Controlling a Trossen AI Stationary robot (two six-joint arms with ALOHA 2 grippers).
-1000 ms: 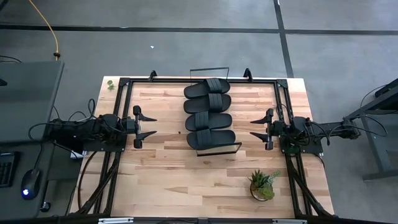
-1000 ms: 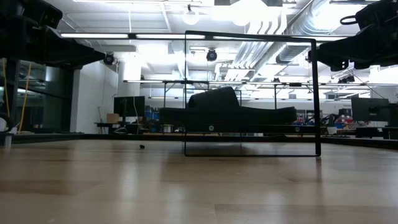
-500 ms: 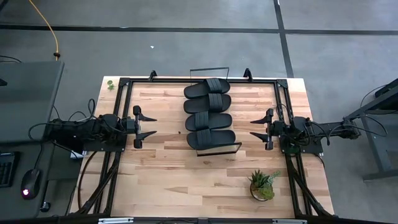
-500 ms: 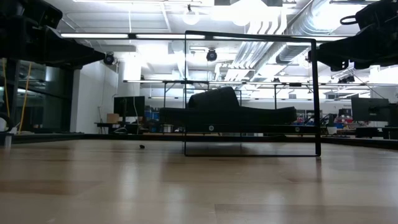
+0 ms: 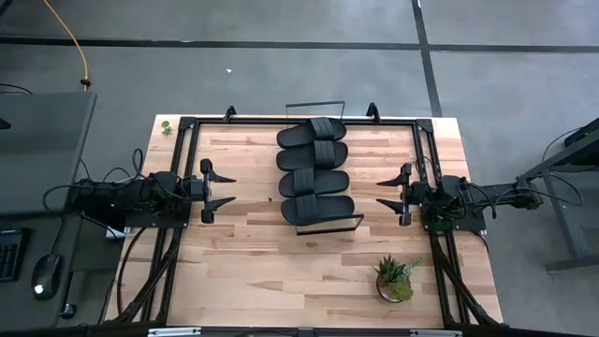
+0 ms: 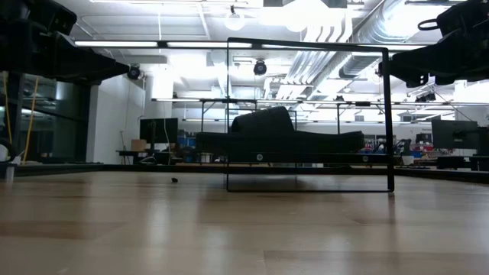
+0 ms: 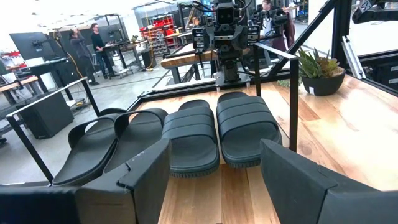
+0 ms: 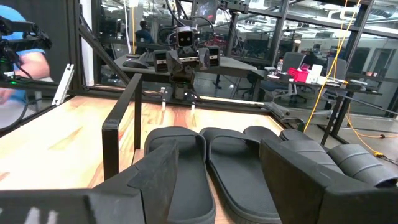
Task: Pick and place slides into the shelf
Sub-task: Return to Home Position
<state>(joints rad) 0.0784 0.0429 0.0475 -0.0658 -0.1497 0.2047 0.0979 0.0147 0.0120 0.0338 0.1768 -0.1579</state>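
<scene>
All four black slides (image 5: 315, 171) lie side by side in a row on the shelf (image 5: 328, 226). No slide is on the table (image 5: 281, 271) beside the shelf, so the job looks done. The left gripper (image 5: 232, 189) waits well off to one side of the shelf and the right gripper (image 5: 381, 192) to the other. Both have their fingers apart and hold nothing.

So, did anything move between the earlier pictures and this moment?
Nothing visibly changed. The four slides lie side by side on the shelf; the left gripper and right gripper hang at their sides of the table, fingers open.
</scene>
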